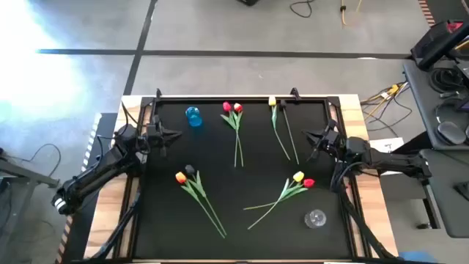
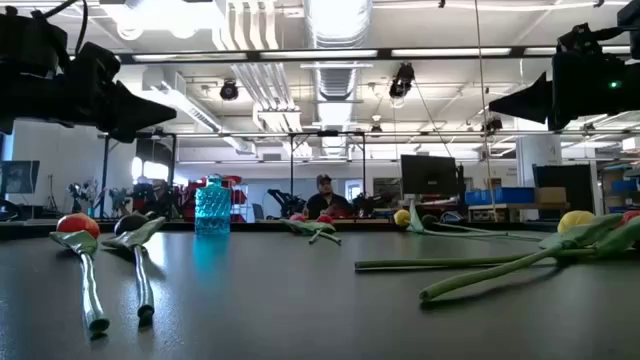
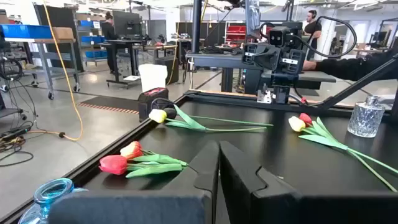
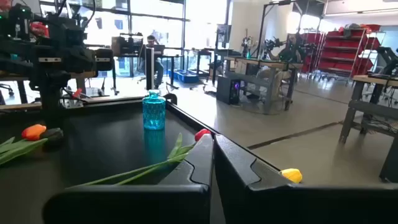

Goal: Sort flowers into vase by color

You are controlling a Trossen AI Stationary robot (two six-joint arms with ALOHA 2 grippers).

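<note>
Tulips lie flat in pairs on the black table point(image 1: 146, 220). Two red ones point(image 1: 233, 108) lie at the far middle. A yellow one point(image 1: 272, 101) lies with a darker one beside them. An orange and a dark one point(image 1: 183, 176) lie near left. A yellow and a red one point(image 1: 302, 178) lie near right. A blue vase point(image 1: 194, 116) stands far left and a clear vase point(image 1: 315, 218) near right. My left gripper point(image 1: 176, 134) hangs shut above the table's left edge. My right gripper point(image 1: 306, 134) hangs shut above the right edge. Both point inward and touch nothing.
A raised black frame point(image 1: 242, 97) runs round the table. Cables hang beside both arms. The middle of the table, between the flower pairs, is bare. Beyond the far edge a person point(image 2: 322, 196) sits at a desk, and others point(image 3: 311, 22) stand off to the right.
</note>
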